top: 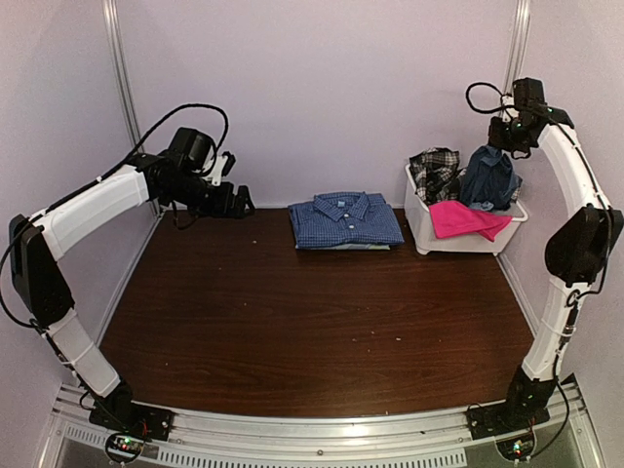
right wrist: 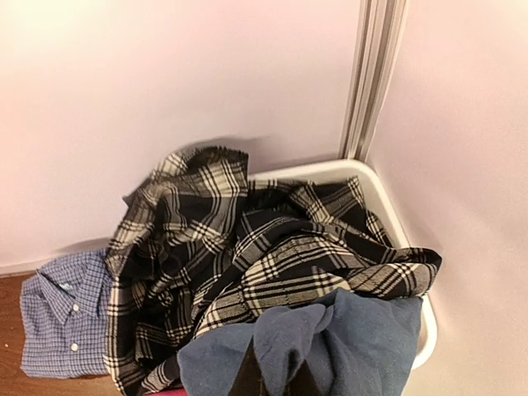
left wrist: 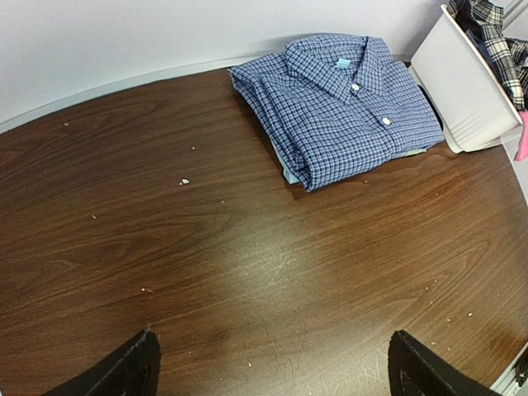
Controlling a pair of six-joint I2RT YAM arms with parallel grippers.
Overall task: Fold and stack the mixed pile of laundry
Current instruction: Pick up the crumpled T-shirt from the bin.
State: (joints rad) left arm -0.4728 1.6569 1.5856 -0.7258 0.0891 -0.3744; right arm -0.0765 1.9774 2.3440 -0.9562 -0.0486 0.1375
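Looking down from overhead, found a folded blue check shirt (top: 346,219) lying flat at 12 o'clock on the counter (top: 292,322), collar facing up. Made out a thin pale layer (left wrist: 285,172) peeking from under its edge, mostly covered, kind unclear. Saw the white bin (top: 421,226) just beside it at 2 o'clock, holding the rest of the pile: black-and-white plaid shirt (top: 436,171) crumpled toward the back, bright pink piece (top: 466,219) draped over the front rim. Caught the right gripper (top: 499,144) above the bin, pinching a dark blue garment (top: 490,180) hanging bunched over the plaid and hiding the bin's far corner. From the wrist, saw only dark fingertips buried in blue cloth; could not tell what sort of garment. Found the left gripper (top: 240,203) at 11 o'clock, raised off the counter, fingers (left wrist: 132,367) spread wide over bare wood, only their tips showing at the bottom edge of the wrist view.
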